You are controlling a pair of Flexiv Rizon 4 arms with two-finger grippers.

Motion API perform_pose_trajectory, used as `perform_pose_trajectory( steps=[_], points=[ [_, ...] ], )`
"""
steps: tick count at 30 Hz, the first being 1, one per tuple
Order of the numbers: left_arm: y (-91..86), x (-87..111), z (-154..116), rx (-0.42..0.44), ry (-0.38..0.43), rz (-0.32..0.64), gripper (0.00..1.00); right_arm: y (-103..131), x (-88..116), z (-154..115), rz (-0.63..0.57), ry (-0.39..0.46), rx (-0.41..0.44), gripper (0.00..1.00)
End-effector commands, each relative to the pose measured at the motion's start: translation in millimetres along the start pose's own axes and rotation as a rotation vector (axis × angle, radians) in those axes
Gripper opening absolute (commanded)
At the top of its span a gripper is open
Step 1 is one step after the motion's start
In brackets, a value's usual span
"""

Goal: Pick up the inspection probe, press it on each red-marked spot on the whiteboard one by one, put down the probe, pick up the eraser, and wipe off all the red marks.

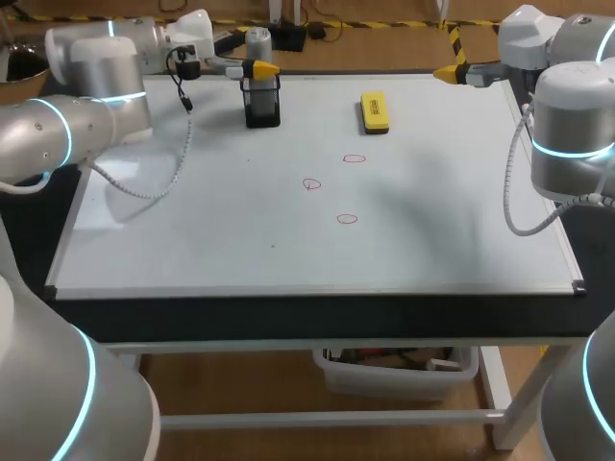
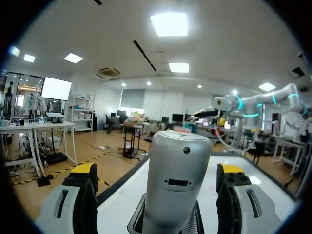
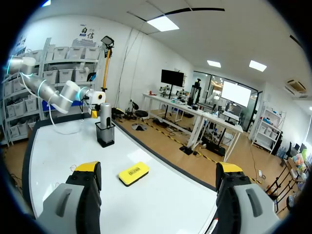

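Straddling the probe (image 2: 175, 180), upright in its holder (image 1: 261, 108) at the far edge of the whiteboard (image 1: 432, 221), the left gripper (image 2: 158, 171) has fingers apart, seemingly not touching; close squarely, then lift straight up.

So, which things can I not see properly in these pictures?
- Tip of the inspection probe: inside the black holder, hidden in every view.
- Base of the holder, left wrist view: cut off by the picture's edge.
- Red marks, head view: too small to tell their exact shape.
- Underside of the yellow eraser: faces the whiteboard, hidden in both views.
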State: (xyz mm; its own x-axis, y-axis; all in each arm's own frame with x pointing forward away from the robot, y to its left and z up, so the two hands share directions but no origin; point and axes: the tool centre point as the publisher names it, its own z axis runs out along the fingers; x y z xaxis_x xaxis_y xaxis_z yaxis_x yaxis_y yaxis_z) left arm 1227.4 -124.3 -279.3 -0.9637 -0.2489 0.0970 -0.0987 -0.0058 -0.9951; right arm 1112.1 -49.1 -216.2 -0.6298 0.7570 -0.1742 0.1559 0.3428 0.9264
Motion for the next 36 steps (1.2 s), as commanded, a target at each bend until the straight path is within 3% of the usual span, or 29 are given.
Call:
perform_pose_trajectory(
  steps=[1,10,14,18,19,20,27,36],
  points=[
    [1.4,-5.4,0.9,0.005,0.060,0.000,1.00,-0.3,-0.6,0.2,-0.001,0.001,0.000,1.00],
    [1.6,-3.1,-1.4,0.006,0.049,-0.002,1.00,-0.3,-0.6,0.2,-0.001,0.001,0.000,1.00],
    [3.2,-1.2,-2.2,0.003,0.045,-0.005,0.72,-0.3,-0.6,0.2,-0.001,0.001,0.000,1.00],
    [4.6,0.6,-4.1,-0.001,0.044,-0.007,0.30,-0.3,-0.6,0.2,-0.001,0.001,0.000,1.00],
    [4.9,1.1,-4.7,-0.001,0.043,-0.008,0.08,-0.3,-0.6,0.2,-0.001,0.001,0.000,1.00],
    [5.2,1.4,-5.4,-0.002,0.043,-0.008,0.00,-0.3,-0.6,0.2,-0.001,0.001,0.000,1.00],
    [0.7,4.8,-10.5,-0.001,0.050,0.011,0.00,-0.3,-0.6,0.2,-0.001,0.001,0.000,1.00],
    [-29.4,18.1,-11.7,0.013,0.058,0.059,0.00,-0.3,-0.6,0.2,-0.001,0.001,0.000,1.00]
  ],
)
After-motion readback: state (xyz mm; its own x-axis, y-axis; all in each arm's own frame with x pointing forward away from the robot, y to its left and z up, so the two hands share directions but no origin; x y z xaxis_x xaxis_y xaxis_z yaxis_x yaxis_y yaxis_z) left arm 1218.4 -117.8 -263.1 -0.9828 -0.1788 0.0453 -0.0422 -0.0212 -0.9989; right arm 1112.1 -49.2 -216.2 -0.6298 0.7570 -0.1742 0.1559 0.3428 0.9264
